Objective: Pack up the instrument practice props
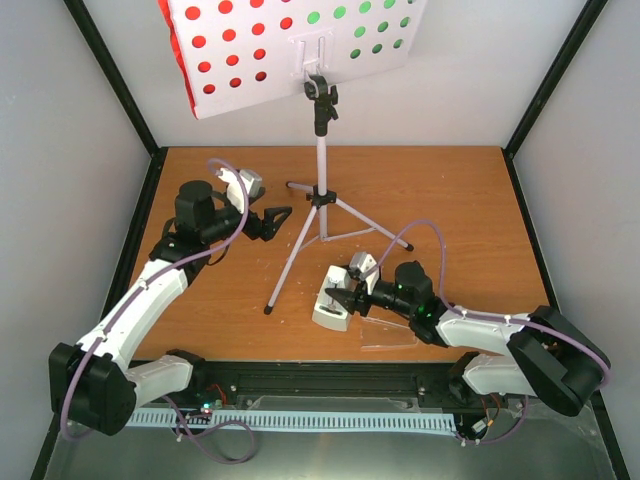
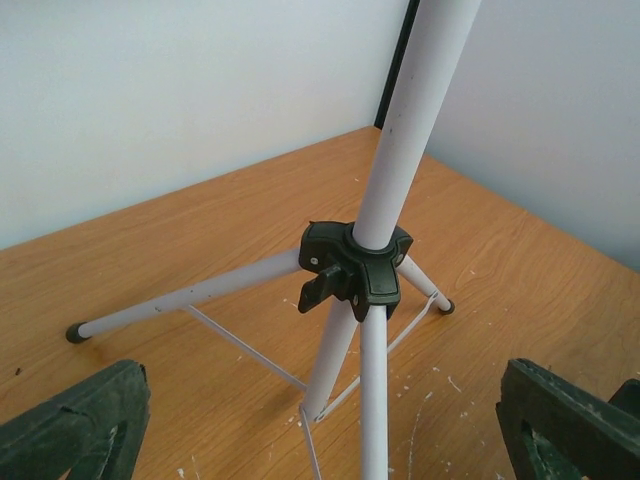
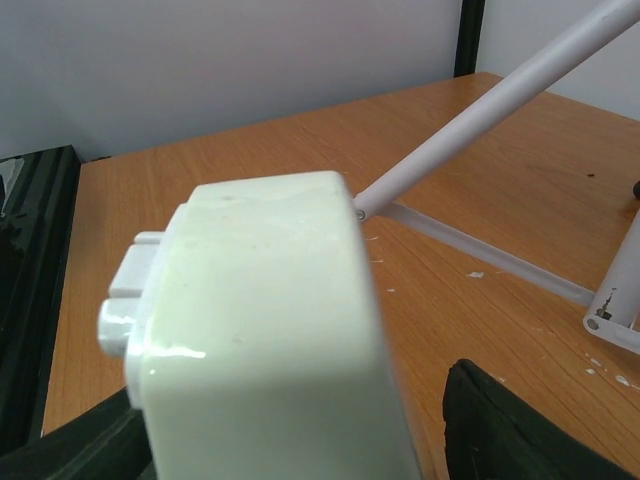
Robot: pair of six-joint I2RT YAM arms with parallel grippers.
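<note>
Metronome (image 1: 330,308), right claw (image 1: 348,296) parted around it, clear cover (image 1: 388,337) just beside, stand (image 1: 321,165) leg close behind, pole upright, board tilted, left claw (image 1: 276,218) spread wide facing hub (image 2: 358,262).

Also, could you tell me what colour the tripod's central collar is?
Black collar, clearest in the left wrist view.

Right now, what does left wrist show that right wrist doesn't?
Only left wrist: the tripod's black hub and centre pole, framed by the open left gripper. Only right wrist: the white metronome, close up between the fingers of the right gripper. Both: a tripod leg and the wooden table.
</note>
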